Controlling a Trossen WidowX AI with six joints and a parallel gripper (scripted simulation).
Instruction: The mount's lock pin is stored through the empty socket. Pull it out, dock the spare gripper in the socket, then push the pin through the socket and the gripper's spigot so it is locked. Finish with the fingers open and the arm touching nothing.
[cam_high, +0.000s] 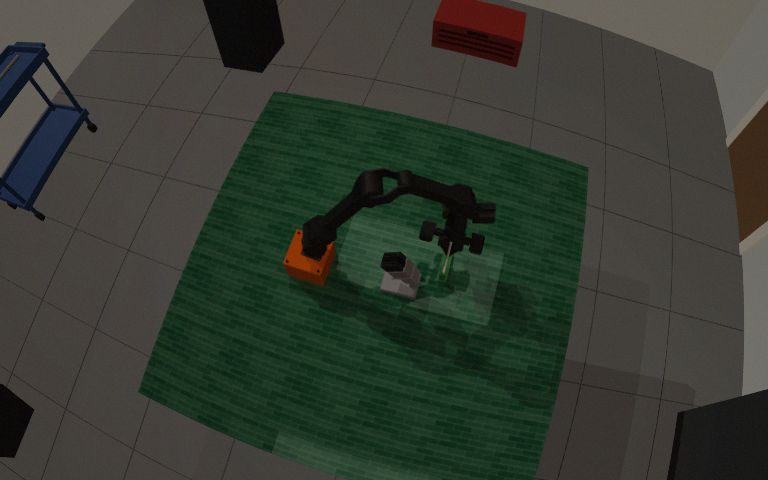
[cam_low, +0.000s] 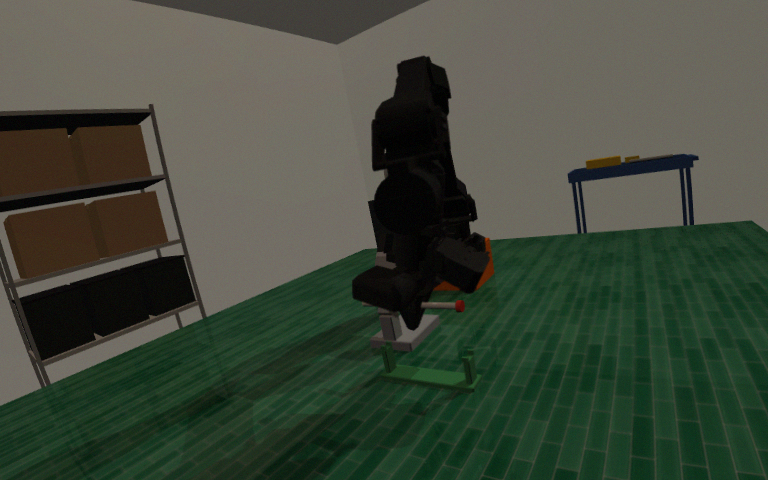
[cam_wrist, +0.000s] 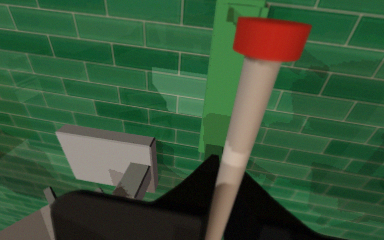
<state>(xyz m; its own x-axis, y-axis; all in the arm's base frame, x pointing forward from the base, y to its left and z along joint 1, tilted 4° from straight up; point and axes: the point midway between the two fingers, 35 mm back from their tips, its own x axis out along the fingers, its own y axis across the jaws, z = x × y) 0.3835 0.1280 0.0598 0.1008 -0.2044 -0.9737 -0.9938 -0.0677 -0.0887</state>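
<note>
The lock pin (cam_high: 447, 259) (cam_low: 442, 305) (cam_wrist: 253, 95) is a pale rod with a red head. My gripper (cam_low: 414, 323) (cam_wrist: 219, 162) is shut on its shaft and holds it roughly level, the head sticking out to one side. The pin is above the green cradle (cam_low: 427, 375) (cam_wrist: 221, 75) and apart from its two uprights. The grey mount (cam_high: 398, 285) (cam_low: 391, 343) (cam_wrist: 107, 156) stands beside the cradle, towards the arm's base. A black part (cam_high: 393, 261) shows at the mount's top; I cannot tell how it is seated. The socket's hole is hidden.
The orange arm base (cam_high: 308, 261) (cam_low: 488, 266) stands beyond the mount. The mount's upright rises close to my gripper in the exterior view. A blue cart (cam_high: 48, 138), a red chest (cam_high: 478, 33) and a shelf rack (cam_low: 168, 198) stand well away.
</note>
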